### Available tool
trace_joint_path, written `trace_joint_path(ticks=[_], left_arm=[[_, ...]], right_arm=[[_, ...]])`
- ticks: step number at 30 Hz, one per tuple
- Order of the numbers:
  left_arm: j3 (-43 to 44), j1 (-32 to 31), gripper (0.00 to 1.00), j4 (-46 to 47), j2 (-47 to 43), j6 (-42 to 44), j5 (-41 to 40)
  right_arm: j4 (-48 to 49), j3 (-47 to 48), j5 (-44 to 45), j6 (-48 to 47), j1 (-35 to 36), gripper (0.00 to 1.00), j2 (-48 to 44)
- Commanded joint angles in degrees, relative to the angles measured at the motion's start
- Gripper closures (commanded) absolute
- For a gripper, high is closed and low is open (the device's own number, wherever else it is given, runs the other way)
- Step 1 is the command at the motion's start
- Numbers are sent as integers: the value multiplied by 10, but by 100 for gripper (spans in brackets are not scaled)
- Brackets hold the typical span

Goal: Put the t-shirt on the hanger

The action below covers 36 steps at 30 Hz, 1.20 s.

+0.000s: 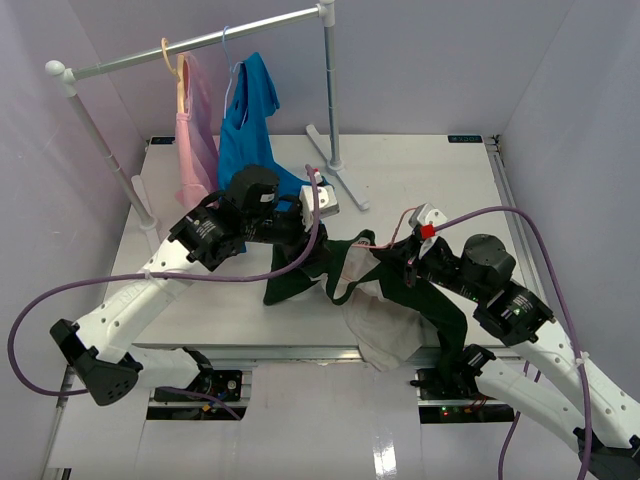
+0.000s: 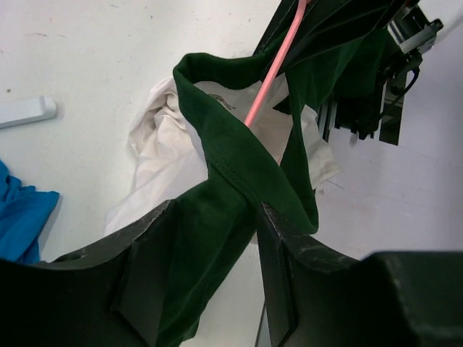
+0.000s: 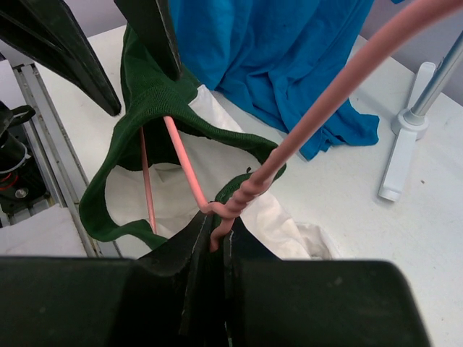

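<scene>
The t-shirt (image 1: 385,330) hangs between my two grippers above the table's front, white body sagging over the edge. My left gripper (image 1: 300,240) is closing on its dark green collar band (image 2: 231,155), which fills the gap at the fingertips (image 2: 170,210) and is pulled open into a loop (image 3: 145,101). My right gripper (image 1: 405,262) is shut on the pink wire hanger (image 3: 181,163) at the twisted base of its hook. The hanger's arm runs down through the collar opening into the shirt (image 2: 271,72). Most of the rest of the hanger is hidden inside the fabric.
A clothes rack (image 1: 200,42) stands at the back, its foot (image 1: 345,180) on the table. A pink garment (image 1: 195,130) and a bright blue shirt (image 1: 245,130) hang on it, the blue one trailing onto the table (image 3: 275,65). The table's front edge (image 1: 250,348) lies just below the shirt.
</scene>
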Motion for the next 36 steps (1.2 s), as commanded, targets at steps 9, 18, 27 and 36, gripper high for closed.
trace_joint_path(ticks=[9,18,27,36], left_arm=[[4,-19,79,-11,46,29,101],[1,-23,88,9,45,26,134],[-32,-26,100,23,42,34,140],[-18,-26,48,-12,53,35,129]], right_arm=[[76,44,-59,12,2,92,13],[99,37,-60,15,2,92,24],[115,30,-62,21,2,92,32],[107,36,-54,1,2,92,35]])
